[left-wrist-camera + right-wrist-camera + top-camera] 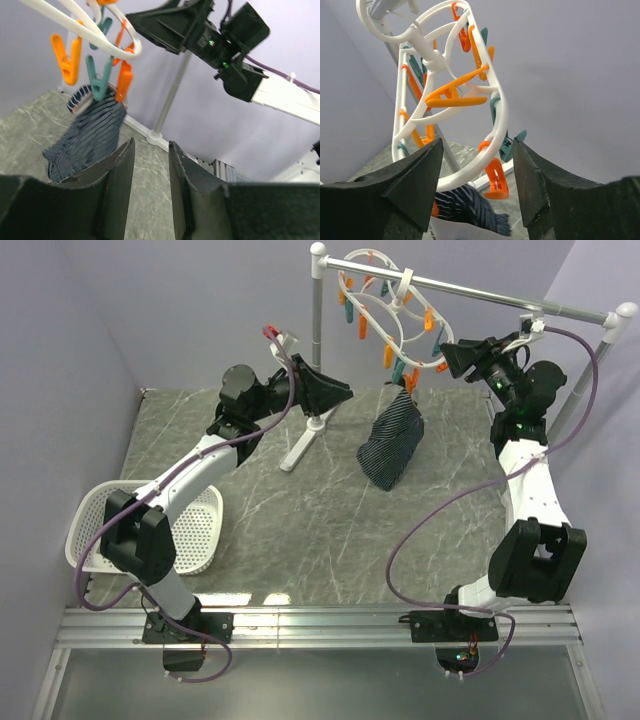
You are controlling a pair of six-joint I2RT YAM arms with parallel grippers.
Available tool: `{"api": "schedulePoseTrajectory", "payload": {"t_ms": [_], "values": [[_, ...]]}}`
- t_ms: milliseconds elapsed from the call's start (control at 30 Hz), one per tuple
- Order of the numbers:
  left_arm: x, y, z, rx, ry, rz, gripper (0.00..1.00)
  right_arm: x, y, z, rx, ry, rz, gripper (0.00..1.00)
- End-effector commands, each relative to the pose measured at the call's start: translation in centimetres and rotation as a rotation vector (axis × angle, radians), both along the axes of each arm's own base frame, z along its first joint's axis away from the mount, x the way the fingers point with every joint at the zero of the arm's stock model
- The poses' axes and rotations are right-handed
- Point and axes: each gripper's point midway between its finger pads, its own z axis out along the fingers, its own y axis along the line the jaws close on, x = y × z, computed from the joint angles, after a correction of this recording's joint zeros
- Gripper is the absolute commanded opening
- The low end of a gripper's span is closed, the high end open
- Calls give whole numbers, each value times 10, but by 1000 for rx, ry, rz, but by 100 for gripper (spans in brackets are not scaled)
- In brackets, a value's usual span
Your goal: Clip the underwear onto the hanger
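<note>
One underwear (392,445) is seen hung from the low end of the one hanger (385,310), and two grippers are held empty, the left gripper (340,393) narrowly parted, the right gripper (450,355) spread wide just beside the hanger.

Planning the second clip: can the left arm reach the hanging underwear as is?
Probably yes. The left gripper is open and empty, and nothing shows between it and the underwear under the hanger.
</note>
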Motion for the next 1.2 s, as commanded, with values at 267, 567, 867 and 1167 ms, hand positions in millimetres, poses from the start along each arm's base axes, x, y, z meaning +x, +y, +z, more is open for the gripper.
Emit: {"api": "schedulePoseTrajectory", "payload": {"t_ms": [267, 567, 867, 1167], "values": [[7, 4, 36, -17, -96, 36, 32, -13, 13, 34, 51, -65, 80, 47], [60, 8, 53, 14, -138, 282, 23, -43, 26, 30, 51, -53, 73, 36], [49, -33, 48, 288, -509, 293, 47, -63, 39, 35, 58, -53, 52, 34], [50, -44, 42, 142, -273, 283, 48, -98, 8, 45, 90, -47, -192, 42]]}}
